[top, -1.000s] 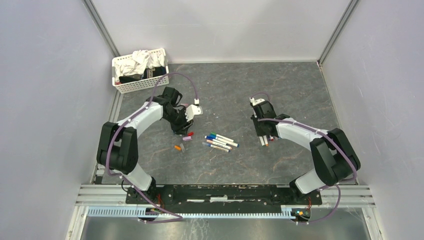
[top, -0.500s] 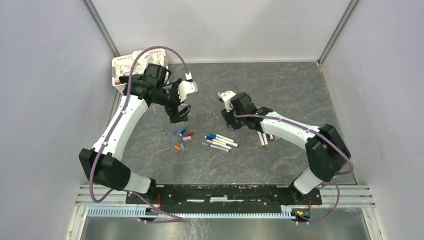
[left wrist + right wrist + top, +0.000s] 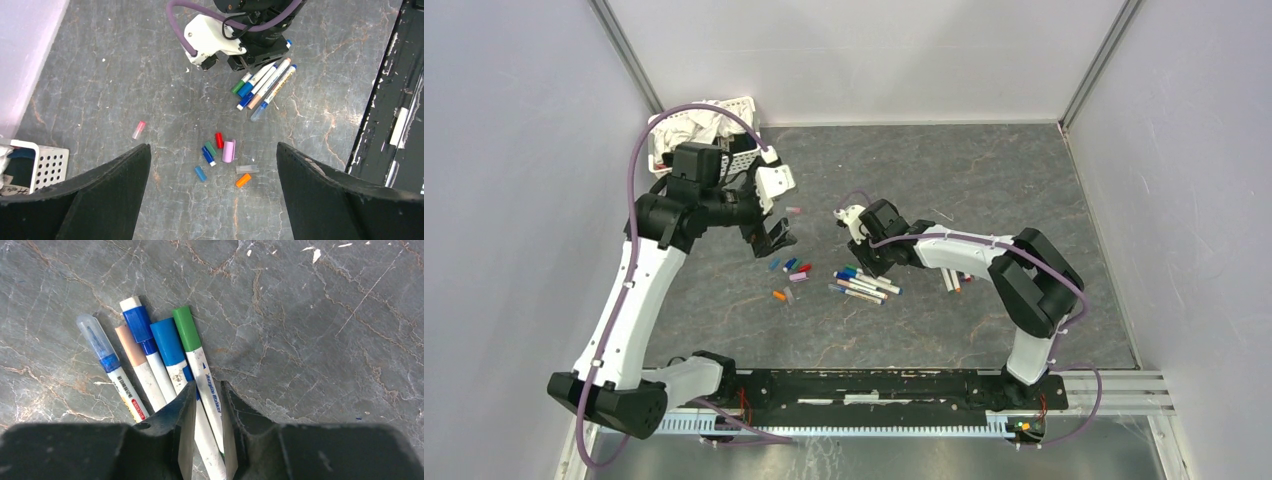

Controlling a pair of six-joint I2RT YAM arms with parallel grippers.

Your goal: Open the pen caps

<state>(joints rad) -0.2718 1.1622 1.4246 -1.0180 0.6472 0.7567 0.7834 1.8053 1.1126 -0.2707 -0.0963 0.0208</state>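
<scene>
Fingers [image 3: 115,185] of the left gripper [image 3: 212,150] stand wide apart and hold nothing. Between them, down on the grey table [image 3: 100,75], lie the loose pen caps [image 3: 229,151]: red, green, blue, purple, orange and one clear, all close together. A pink cap [image 3: 138,129] lies alone near the tip of one finger. Farther ahead of these fingers is a row of pens [image 3: 262,85], and the right gripper [image 3: 207,390] is low over it. Its fingers [image 3: 182,425] are close together, one on each side of a white barrel [image 3: 210,420]; I cannot tell if they press it. Just ahead of their tips a green cap [image 3: 186,329] and blue caps are still on the pens.
</scene>
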